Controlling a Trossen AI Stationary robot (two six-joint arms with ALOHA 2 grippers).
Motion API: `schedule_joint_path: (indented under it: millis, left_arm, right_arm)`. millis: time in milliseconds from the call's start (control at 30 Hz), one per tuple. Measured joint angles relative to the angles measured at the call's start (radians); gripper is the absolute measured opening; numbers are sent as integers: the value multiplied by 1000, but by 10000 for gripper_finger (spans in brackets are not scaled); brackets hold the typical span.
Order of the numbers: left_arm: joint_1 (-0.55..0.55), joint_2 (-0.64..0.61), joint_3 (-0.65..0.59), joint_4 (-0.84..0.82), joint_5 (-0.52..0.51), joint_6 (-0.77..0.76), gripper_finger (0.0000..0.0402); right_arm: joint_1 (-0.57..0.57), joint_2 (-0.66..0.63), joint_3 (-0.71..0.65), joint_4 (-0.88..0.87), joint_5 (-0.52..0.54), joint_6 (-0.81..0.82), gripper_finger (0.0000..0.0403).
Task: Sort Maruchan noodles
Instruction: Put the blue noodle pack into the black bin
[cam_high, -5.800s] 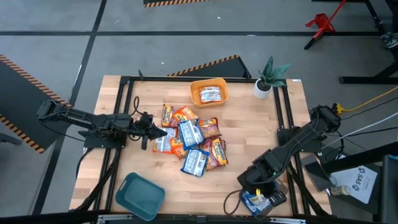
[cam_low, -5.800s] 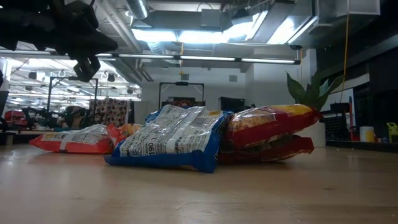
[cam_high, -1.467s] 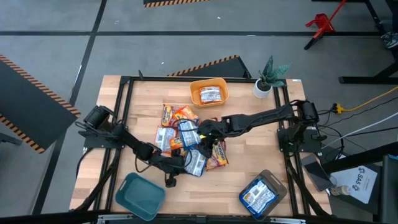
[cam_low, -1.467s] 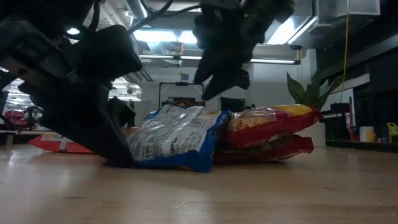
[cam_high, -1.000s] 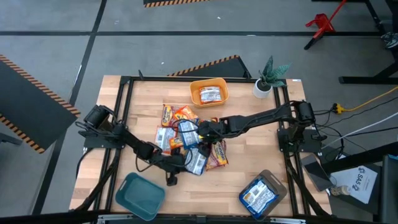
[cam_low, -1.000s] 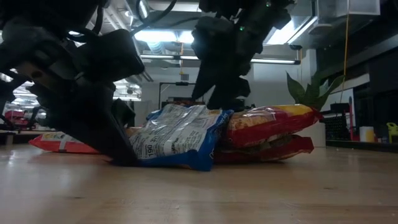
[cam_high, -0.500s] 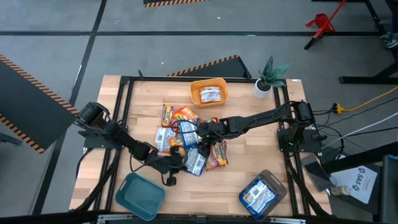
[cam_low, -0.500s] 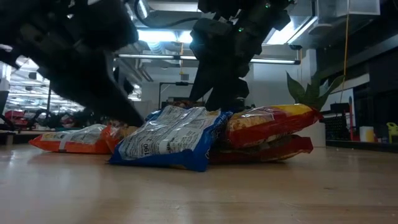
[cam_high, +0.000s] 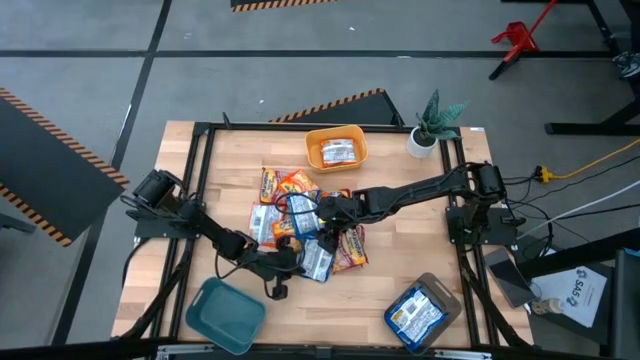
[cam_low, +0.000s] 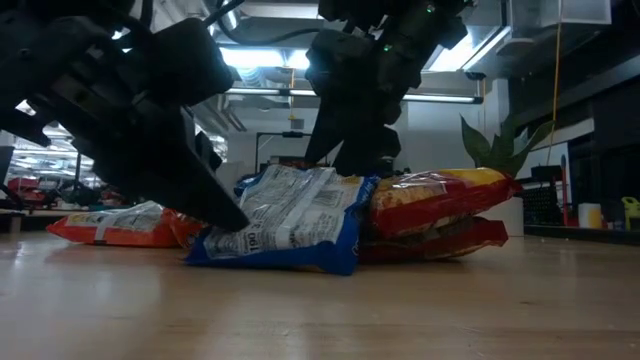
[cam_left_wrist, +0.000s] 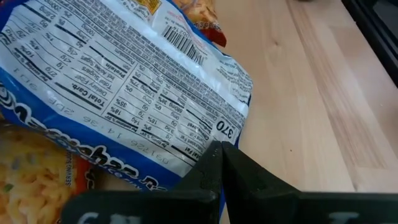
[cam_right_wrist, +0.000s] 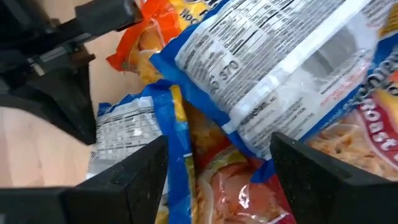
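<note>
The Maruchan noodles (cam_high: 305, 232) lie in a loose overlapping heap at the middle of the wooden bench (cam_high: 400, 260), blue-white, orange and red packets mixed together. One further packet sits in the orange bin (cam_high: 336, 148) at the far edge, and one blue packet lies in the grey bin (cam_high: 422, 312) at the near right corner. The teal bin (cam_high: 224, 314) stands at the near left corner.

Left gripper (cam_high: 292, 261) — low over the bench at the near left edge of the heap, jaws closed, their tips touching the near edge of a blue-white packet (cam_left_wrist: 118, 99) that lies label side up with its nutrition panel showing. The left wrist view does not show any film pinched between the tips; the packet's edge sits just past them.

Right gripper (cam_high: 326, 214) — reaching in from the right, poised over the centre of the heap with jaws spread wide, over the edge of the same blue-white packet (cam_right_wrist: 292, 81) that the left tips touch and the red packet beside it, without closing on them.

A small potted plant (cam_high: 432, 122) stands at the far right corner of the bench.
</note>
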Motion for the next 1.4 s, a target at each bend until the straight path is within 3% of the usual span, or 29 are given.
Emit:
schedule_joint_path:
  millis: [167, 700, 1400]
  left_arm:
    - [0, 12, -3, -30, 8, -3, 0]
    - [-1, 45, -2, -16, 7, -26, 0]
    - [35, 47, -3, -15, 7, -27, 0]
  right_arm:
    - [1, 5, 0, 37, -120, -49, 264]
    - [1, 29, -6, 21, -73, -103, 264]
    - [40, 134, -8, 127, -263, 14, 264]
